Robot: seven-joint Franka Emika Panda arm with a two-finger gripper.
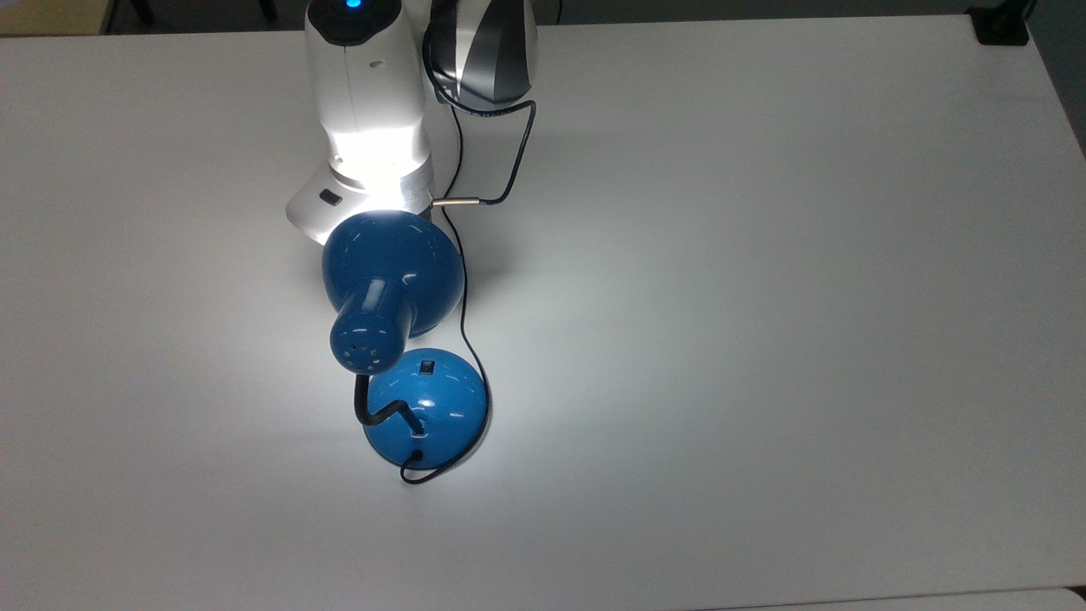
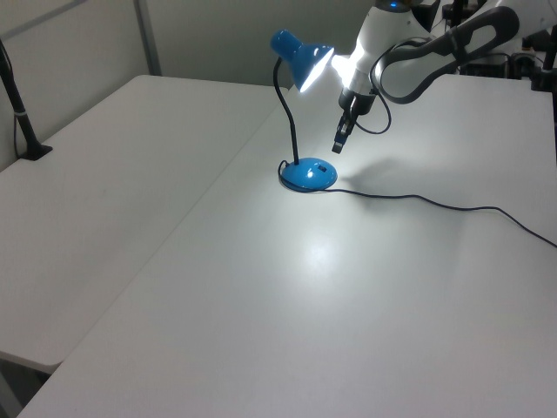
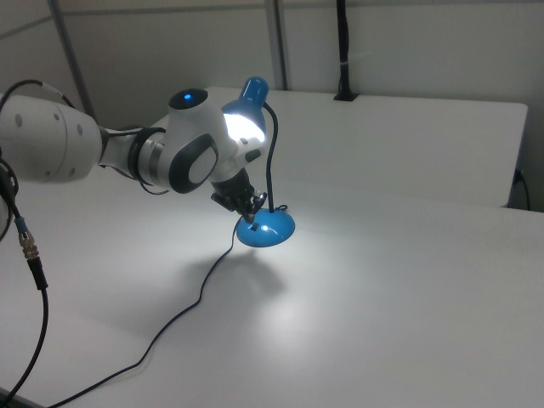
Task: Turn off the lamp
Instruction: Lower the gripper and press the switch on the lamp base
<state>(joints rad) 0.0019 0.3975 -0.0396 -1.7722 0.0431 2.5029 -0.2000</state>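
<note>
The lamp is lit and stands on the white table: a blue shade (image 1: pixel 392 267), a black bendy neck (image 1: pixel 377 412) and a domed blue base (image 1: pixel 428 407) with a small black switch (image 1: pixel 427 367). In the top view the shade hides my gripper, and the white arm (image 1: pixel 365 102) reaches in from the top edge. The left view has my gripper (image 2: pixel 338 142) shut, pointing down, a little above and to the right of the base (image 2: pixel 307 174). From the right view, my gripper (image 3: pixel 253 217) hangs just over the base's (image 3: pixel 266 229) left edge, holding nothing.
The lamp's thin black cord (image 1: pixel 458 280) runs from the base toward the top view's top edge, beside the arm. A black clamp (image 1: pixel 1001 30) sits at the table's far corner. A black post (image 2: pixel 22 122) stands at the left view's left.
</note>
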